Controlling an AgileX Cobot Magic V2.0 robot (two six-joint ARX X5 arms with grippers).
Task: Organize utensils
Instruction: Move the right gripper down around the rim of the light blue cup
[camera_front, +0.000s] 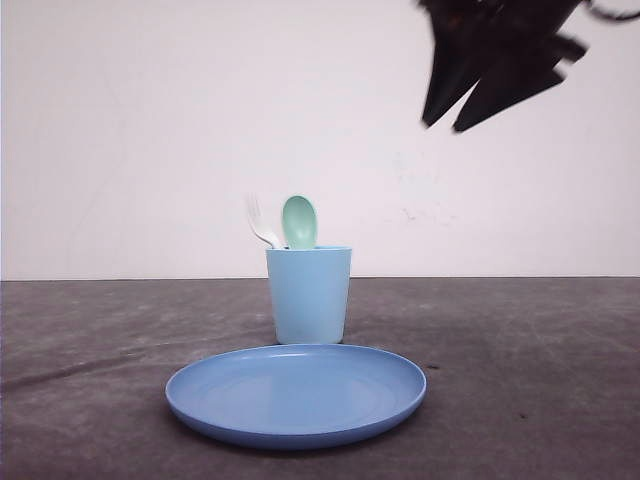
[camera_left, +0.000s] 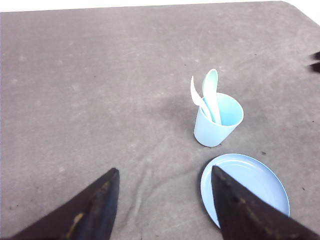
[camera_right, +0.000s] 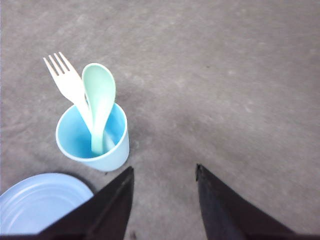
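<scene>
The fork and spoon look like smooth matt plastic, as does the cup holding them, below and to the left of the right claw. The plate has a smooth, faintly glossy plastic look. The table is a dull, mottled grey, cloth-like surface.

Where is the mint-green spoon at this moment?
The spoon stands handle-down in the light blue cup, bowl up, with the white fork beside it on its left in the front view. The cup sits mid-table just behind the blue plate.
</scene>
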